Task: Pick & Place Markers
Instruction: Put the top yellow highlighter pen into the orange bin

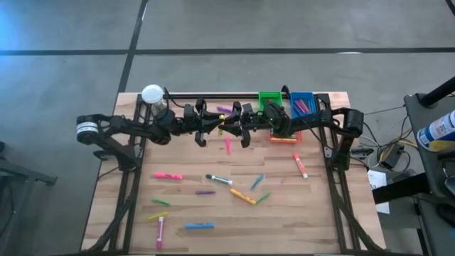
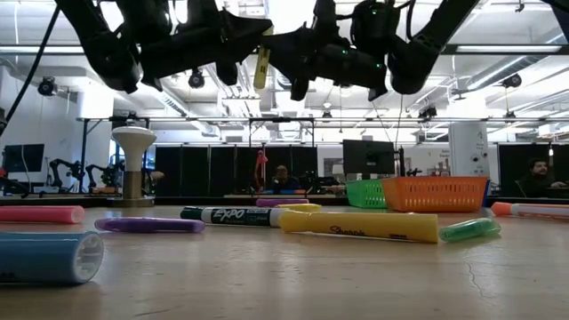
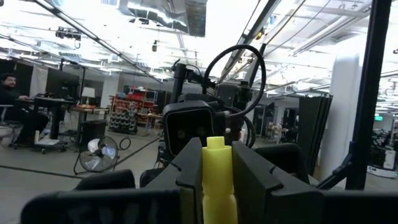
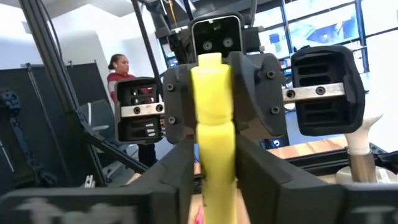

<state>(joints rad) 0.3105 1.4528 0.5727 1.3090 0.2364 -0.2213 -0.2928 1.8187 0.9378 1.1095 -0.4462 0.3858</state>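
Above the far middle of the pale, plank-grained wooden desk (image 1: 313,213), the left tool (image 1: 212,126) and the right tool (image 1: 236,128) meet tip to tip, well clear of the surface, just beside the green bin (image 1: 269,100). Both close their flat, matte-black fingers on one smooth yellow marker (image 2: 261,68), a stubby cylinder with a stepped cap that hangs nearly upright between them; the left tool grips one end and the right tool the other. Beside the green bin stand a blue bin (image 1: 301,104) holding pink markers and, nearer the desk's middle, a ribbed orange basket (image 2: 435,193), all rectangular plastic. Away from the green bin, toward the near edge, loose markers lie scattered and well apart: a pink one (image 1: 168,176), a glossy black-and-white one (image 1: 219,180), an orange-yellow one (image 1: 242,196), a blue one (image 1: 199,226), and a red-capped white one (image 1: 301,166) toward the right edge. A white mushroom-shaped post (image 1: 152,94) stands at the far left corner. Bare wood lies open between the scattered markers.
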